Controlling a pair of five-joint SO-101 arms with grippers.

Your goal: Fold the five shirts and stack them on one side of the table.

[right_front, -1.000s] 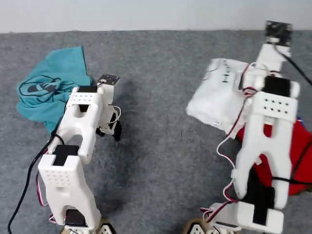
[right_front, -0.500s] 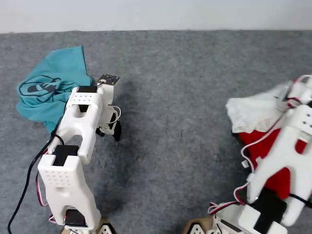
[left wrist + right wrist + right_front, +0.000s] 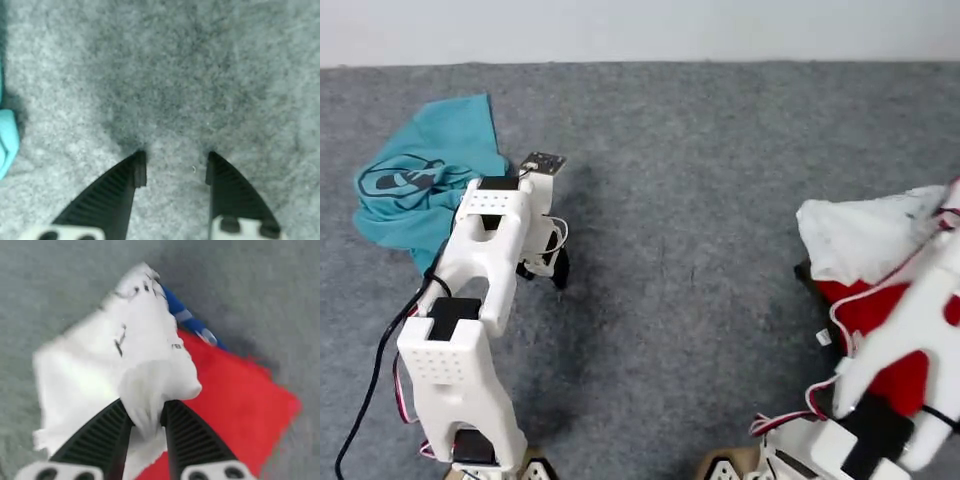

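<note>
Grey felt-like fabric covers the desk (image 3: 700,200), with a pale wall along its far edge. At the far left lies the teal shirt (image 3: 415,185), crumpled and unfolded, its near right part covered by the left arm (image 3: 485,260). The left gripper (image 3: 175,167) hangs low over bare desk just right of that shirt, its fingers (image 3: 122,182) spread apart with nothing between them. This looks like a waiting pose while the other arm works.

At the right edge of the desk, the right gripper (image 3: 147,422) has its fingers clenched on a bunched fold of the white shirt (image 3: 865,235). The white shirt drapes over the far part of the red shirt (image 3: 880,320), which lies flat. A strip of blue cloth (image 3: 187,320) peeks out from under both. The pinch at the gathered edge suggests the white shirt is being dragged onto the pile, so the right side appears to serve as the stacking spot.

From above, the right arm (image 3: 910,330) covers much of the red shirt, and the frame edge cuts the pile off. How many garments lie in it cannot be told. Nor is it clear whether the white shirt is properly folded, since its cloth looks rumpled.
</note>
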